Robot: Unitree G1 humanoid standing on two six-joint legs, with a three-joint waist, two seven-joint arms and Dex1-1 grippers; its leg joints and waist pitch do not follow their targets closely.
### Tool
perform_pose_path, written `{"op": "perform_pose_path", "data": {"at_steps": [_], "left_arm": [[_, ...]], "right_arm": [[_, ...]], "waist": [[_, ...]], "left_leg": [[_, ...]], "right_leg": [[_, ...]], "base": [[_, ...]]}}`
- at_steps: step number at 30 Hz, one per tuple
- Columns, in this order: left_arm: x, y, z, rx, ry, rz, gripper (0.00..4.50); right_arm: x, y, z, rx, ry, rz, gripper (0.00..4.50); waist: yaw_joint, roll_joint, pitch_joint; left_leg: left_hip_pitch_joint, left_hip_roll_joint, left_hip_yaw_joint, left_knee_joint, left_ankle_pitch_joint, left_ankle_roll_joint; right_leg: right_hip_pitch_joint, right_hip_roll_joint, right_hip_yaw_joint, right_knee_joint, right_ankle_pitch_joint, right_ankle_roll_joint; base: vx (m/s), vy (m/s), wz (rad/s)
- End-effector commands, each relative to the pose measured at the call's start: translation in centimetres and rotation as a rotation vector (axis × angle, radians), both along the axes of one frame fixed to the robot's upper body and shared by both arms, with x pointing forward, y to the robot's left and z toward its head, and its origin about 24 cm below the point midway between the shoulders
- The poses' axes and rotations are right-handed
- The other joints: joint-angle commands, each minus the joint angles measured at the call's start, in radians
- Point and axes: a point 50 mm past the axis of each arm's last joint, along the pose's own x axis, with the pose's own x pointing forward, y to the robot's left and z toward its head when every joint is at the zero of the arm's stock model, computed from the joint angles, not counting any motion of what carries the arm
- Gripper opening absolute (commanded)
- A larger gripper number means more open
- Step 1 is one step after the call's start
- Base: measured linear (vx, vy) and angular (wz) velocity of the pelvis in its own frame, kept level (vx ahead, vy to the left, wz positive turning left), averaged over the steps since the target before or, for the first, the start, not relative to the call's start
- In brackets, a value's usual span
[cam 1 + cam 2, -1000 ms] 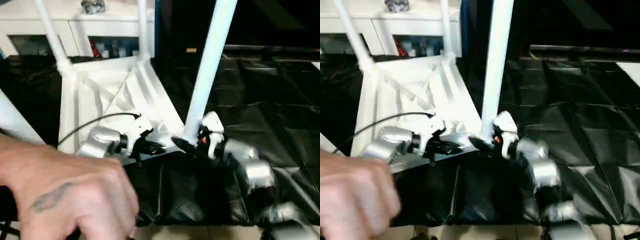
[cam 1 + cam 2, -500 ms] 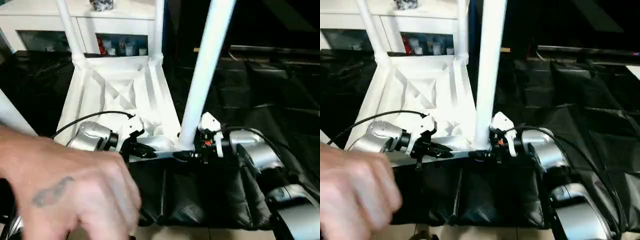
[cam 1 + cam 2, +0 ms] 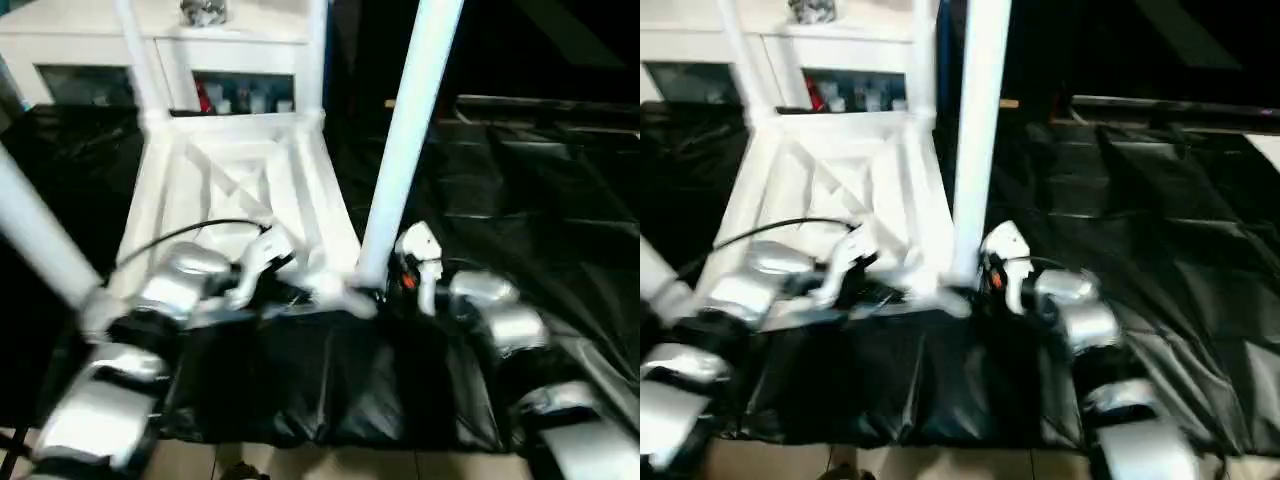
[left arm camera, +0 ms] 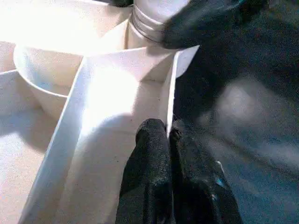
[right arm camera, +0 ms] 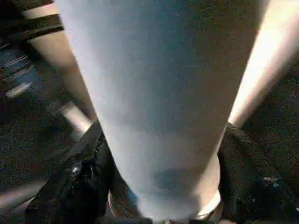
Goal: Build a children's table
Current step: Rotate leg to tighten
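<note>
Tabletop (image 3: 235, 190): one, white, upside down on the black sheet (image 3: 560, 200), ribs facing up.
Legs: four, white, all standing up from the corner sockets; nearest right one is the leg (image 3: 405, 150) by the grippers.
Left gripper (image 4: 168, 135): fingers pressed together, tips at a thin rib of the tabletop, near edge.
Right gripper (image 5: 161, 186): one finger on each side of the leg's bottom, close around it.
Cabinet (image 3: 150, 50): one, white, behind the tabletop.
</note>
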Motion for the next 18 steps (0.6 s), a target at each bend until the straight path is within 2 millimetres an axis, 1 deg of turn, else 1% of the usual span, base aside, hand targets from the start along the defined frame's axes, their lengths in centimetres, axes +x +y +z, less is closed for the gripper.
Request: {"op": "perform_pose_path", "data": {"at_steps": [1,3,4,5,6,7,9,10,11,12,13,14,15,16,17,18], "left_arm": [[0.1,-3.7,0.2,-0.058,-0.023,0.021,0.0],[-0.1,-4.8,-0.1,-0.062,-0.031,0.024,0.0],[-0.2,-5.1,-0.2,-0.063,-0.031,0.014,0.0],[-0.3,-5.3,-0.3,-0.057,-0.041,0.013,0.0],[-0.3,-5.4,-0.3,-0.052,-0.048,0.014,0.0],[-0.3,-5.4,-0.3,-0.052,-0.048,0.014,0.0],[-0.5,-5.3,-0.2,-0.045,-0.075,-0.025,0.0],[-0.5,-4.7,-0.1,-0.041,-0.101,-0.062,0.0],[-0.6,-4.4,0.0,-0.038,-0.112,-0.074,0.0],[-0.6,-4.2,0.0,-0.037,-0.118,-0.078,0.0],[-0.7,-3.8,0.1,-0.043,-0.132,-0.101,0.0],[-0.7,-3.7,0.1,-0.043,-0.133,-0.104,0.0],[-0.8,-3.4,0.2,-0.052,-0.14,-0.128,0.0],[-1.1,-2.8,0.4,-0.066,-0.141,-0.174,0.0],[-1.2,-2.7,0.4,-0.068,-0.141,-0.181,0.0],[-1.3,-2.2,0.3,-0.056,-0.129,-0.205,0.0]], "right_arm": [[-0.8,3.8,-0.9,0.008,0.031,0.012,2.69],[-0.9,5.1,-1.2,0.03,0.043,-0.072,2.69],[-0.9,5.6,-1.3,0.038,0.05,-0.096,2.69],[-1.1,6.1,-1.3,0.014,0.027,-0.085,2.69],[-1.2,6.3,-1.2,-0.003,0.01,-0.073,2.69],[-1.2,6.3,-1.2,-0.003,0.01,-0.073,3.03],[-1.4,6.6,-0.9,0.018,-0.009,-0.05,3.38],[-1.1,5.8,-0.4,0.058,-0.027,-0.057,3.41],[-1.0,5.3,-0.1,0.068,-0.04,-0.059,3.48],[-0.9,5.1,0.0,0.07,-0.049,-0.061,3.62],[-0.8,4.3,0.3,0.078,-0.058,-0.052,3.75],[-0.8,4.2,0.3,0.08,-0.059,-0.05,3.75],[-0.9,3.8,0.5,0.085,-0.067,-0.015,3.89],[-1.1,3.0,0.8,0.081,-0.078,0.059,3.96],[-1.2,2.9,0.8,0.079,-0.08,0.071,4.06],[-1.4,2.3,0.8,0.067,-0.074,0.131,4.16]], "waist": [[-0.007,-0.002,-0.051],[-0.011,-0.007,-0.054],[-0.015,-0.005,-0.053],[-0.016,-0.001,-0.053],[-0.019,-0.003,-0.053],[-0.018,-0.002,-0.052],[-0.018,0.0,-0.051],[-0.017,-0.001,-0.054],[-0.016,-0.001,-0.055],[-0.015,-0.001,-0.056],[-0.016,-0.002,-0.056],[-0.014,-0.002,-0.058],[-0.015,-0.003,-0.058],[-0.011,-0.002,-0.063],[-0.01,-0.003,-0.063],[-0.01,-0.003,-0.063]], "left_leg": [[0.023,0.02,-0.017,-0.076,-0.364,-0.024],[0.02,0.02,-0.019,-0.079,-0.357,-0.018],[0.021,0.018,-0.02,-0.08,-0.362,-0.013],[0.021,0.018,-0.02,-0.08,-0.367,-0.014],[0.019,0.017,-0.021,-0.08,-0.374,-0.014],[0.02,0.018,-0.021,-0.081,-0.378,-0.013],[0.02,0.017,-0.021,-0.081,-0.387,-0.01],[0.019,0.02,-0.021,-0.082,-0.379,-0.008],[0.018,0.021,-0.019,-0.082,-0.377,-0.005],[0.017,0.021,-0.021,-0.083,-0.372,-0.005],[0.014,0.021,-0.019,-0.083,-0.361,-0.001],[0.014,0.021,-0.019,-0.082,-0.355,0.002],[0.013,0.021,-0.017,-0.081,-0.345,0.006],[0.01,0.022,-0.015,-0.078,-0.299,0.02],[0.008,0.022,-0.014,-0.075,-0.284,0.027],[0.006,0.023,-0.011,-0.074,-0.269,0.033]], "right_leg": [[0.029,-0.052,0.033,-0.097,-0.469,-0.163],[0.031,-0.052,0.032,-0.098,-0.468,-0.152],[0.028,-0.052,0.032,-0.102,-0.482,-0.141],[0.027,-0.052,0.031,-0.103,-0.488,-0.139],[0.028,-0.051,0.03,-0.105,-0.497,-0.131],[0.027,-0.052,0.03,-0.107,-0.5,-0.129],[0.025,-0.05,0.031,-0.109,-0.497,-0.126],[0.025,-0.05,0.033,-0.106,-0.47,-0.129],[0.026,-0.051,0.035,-0.104,-0.445,-0.135],[0.028,-0.051,0.035,-0.101,-0.428,-0.14],[0.03,-0.049,0.035,-0.097,-0.4,-0.149],[0.032,-0.05,0.035,-0.096,-0.386,-0.153],[0.033,-0.049,0.036,-0.093,-0.368,-0.158],[0.04,-0.049,0.036,-0.084,-0.294,-0.18],[0.041,-0.048,0.036,-0.081,-0.264,-0.188],[0.041,-0.047,0.036,-0.077,-0.237,-0.198]], "base": [[0.0,0.0,0.0],[0.0,0.0,0.0],[0.0,0.0,0.0],[0.0,0.0,0.0],[0.0,0.0,0.0],[0.0,0.0,0.0],[0.0,0.0,0.0],[0.0,0.0,0.0],[0.0,0.0,0.0],[0.0,0.0,0.0],[0.0,0.0,0.0],[0.0,0.0,0.0],[0.0,0.0,0.0],[0.0,0.0,0.0],[0.0,0.0,0.0],[0.0,0.0,0.0]]}}
